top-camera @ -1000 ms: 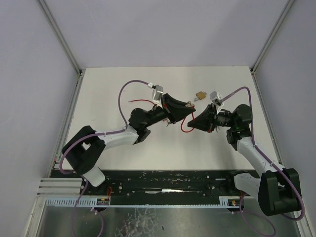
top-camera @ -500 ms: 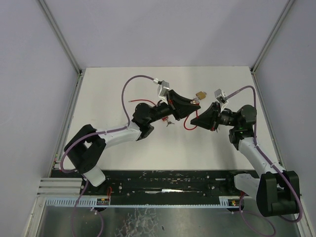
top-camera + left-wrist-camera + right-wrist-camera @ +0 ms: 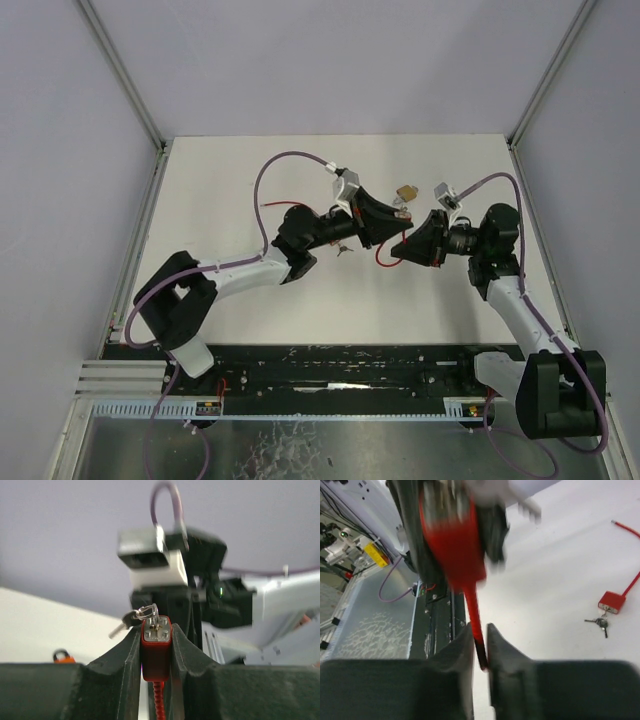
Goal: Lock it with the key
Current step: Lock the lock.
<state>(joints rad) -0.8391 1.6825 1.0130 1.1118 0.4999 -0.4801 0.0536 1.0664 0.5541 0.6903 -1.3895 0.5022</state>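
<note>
Above the middle of the table [image 3: 220, 190], the two arms meet nose to nose over one red lock [image 3: 155, 652]. The left gripper [image 3: 156, 636] pinches the lock's body between its jaws with the keyhole end facing its camera, which looks like a way to steady it for turning. The key [image 3: 131, 621] hangs at that end on its ring. It is probably seated in the keyhole, though the blur makes that hard to confirm. Just below the lock, the right gripper [image 3: 480, 635] has its jaws slightly open around the lock's thin cable [image 3: 471, 605]. Both arms reach forward with elbows bent outward and wrists turned toward each other. Beyond the lock lies a brass padlock [image 3: 405, 190], and a second red lock [image 3: 611, 601] rests on the table off to the side.
</note>
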